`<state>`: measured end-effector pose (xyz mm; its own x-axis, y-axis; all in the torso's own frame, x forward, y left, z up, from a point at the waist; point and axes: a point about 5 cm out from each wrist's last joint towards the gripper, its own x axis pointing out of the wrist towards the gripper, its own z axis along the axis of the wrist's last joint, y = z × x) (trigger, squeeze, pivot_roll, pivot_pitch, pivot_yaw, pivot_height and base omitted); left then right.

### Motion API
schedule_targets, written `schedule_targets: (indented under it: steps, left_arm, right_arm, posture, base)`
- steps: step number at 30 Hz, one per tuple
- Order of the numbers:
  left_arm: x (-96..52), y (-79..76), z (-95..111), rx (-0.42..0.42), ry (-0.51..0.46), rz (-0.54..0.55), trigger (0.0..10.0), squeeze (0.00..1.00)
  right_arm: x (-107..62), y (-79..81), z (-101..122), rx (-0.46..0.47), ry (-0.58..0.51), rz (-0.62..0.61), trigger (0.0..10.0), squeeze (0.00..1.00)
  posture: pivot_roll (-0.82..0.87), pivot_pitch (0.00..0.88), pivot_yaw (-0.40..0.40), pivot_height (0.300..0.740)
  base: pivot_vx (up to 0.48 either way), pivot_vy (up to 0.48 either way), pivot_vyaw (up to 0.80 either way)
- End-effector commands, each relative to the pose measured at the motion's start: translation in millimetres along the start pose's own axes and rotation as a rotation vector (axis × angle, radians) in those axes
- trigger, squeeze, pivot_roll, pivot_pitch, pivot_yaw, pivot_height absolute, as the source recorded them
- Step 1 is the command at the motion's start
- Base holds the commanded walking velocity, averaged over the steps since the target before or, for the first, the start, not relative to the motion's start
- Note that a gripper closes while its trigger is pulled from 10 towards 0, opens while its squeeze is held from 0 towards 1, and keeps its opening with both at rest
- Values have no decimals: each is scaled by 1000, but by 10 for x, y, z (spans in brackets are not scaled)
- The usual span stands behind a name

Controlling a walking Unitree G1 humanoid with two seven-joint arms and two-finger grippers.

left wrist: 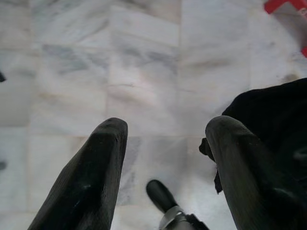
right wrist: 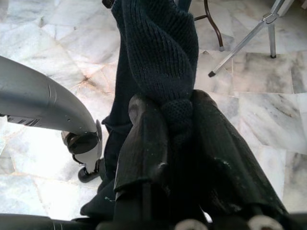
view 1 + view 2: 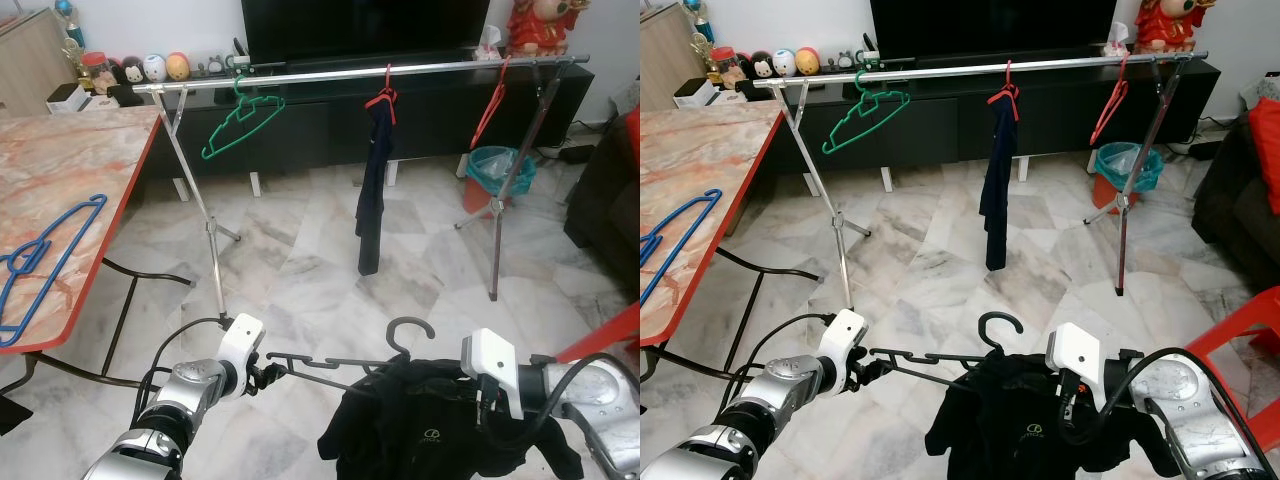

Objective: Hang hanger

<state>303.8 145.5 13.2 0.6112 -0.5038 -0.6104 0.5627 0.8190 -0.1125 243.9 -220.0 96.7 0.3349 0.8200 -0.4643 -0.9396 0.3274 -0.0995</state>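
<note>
The left gripper (image 3: 268, 372) holds the end of the black hanger (image 3: 330, 365); the right gripper (image 2: 175, 143) pinches the black garment (image 3: 430, 425) on it.

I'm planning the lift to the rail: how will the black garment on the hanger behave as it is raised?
The black garment looks soft and floppy: it sags in folds below the black hanger. It will probably swing and could slide along the thin bar. The right gripper pinches knit fabric, which may stretch rather than lift cleanly.
</note>
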Motion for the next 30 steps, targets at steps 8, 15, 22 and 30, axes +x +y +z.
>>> schedule_targets:
  steps: [8, 15, 22, 30]
  left_arm:
    - [-20, -183, -74, -20, -28, -271, 10000, 0]
    - [-19, -144, -95, -55, -23, -242, 10000, 0]
    - [-21, -37, -39, -81, -79, -103, 10000, 0]
    - [-126, 109, 96, -66, -167, -99, 10000, 0]
  right_arm:
    - [60, -24, 346, -86, -116, 43, 10000, 0]
    - [132, 45, 549, -128, -182, 94, 10000, 0]
    - [82, 5, 495, -129, -114, 69, 10000, 0]
    - [28, 55, 119, -98, 105, 84, 10000, 0]
  posture:
    - [-49, 0, 43, 740]
    - [-50, 0, 39, 740]
    - [-54, 0, 34, 740]
    - [-48, 0, 29, 740]
  base:
    - [0, 0, 0]
    - [0, 0, 0]
    - [0, 0, 0]
    - [0, 0, 0]
